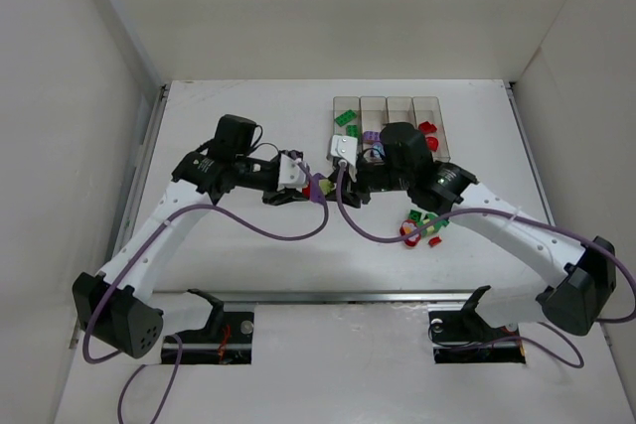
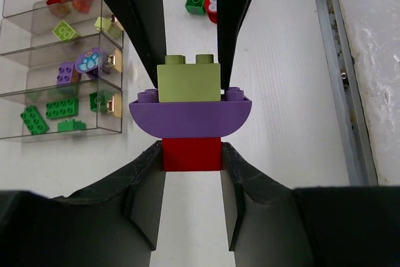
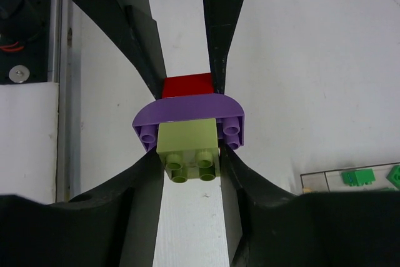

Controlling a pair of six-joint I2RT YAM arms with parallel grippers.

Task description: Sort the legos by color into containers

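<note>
Legos stack [image 2: 190,117] hangs just left of the bins [image 1: 374,98]. The left gripper [image 2: 191,151] clamps its red brick [image 2: 191,157]; the right gripper [image 3: 189,157] pinches the yellow-green brick [image 3: 187,142]. Pull straight apart, without twisting, so only one joint separates.

A robotics laboratory test cell is indicated. A bare white table [image 1: 248,275] is enclosed on its left, far and right sides by plain white panels [image 1: 60,96]. Two robot arms [image 1: 164,225] are bolted at the table's near edge beside a metal rail [image 1: 328,297], with purple cables [image 1: 288,233] looped over the table. Clear containers [image 1: 399,106] and legos [image 1: 422,228] are laid out toward the table's far side.
</note>
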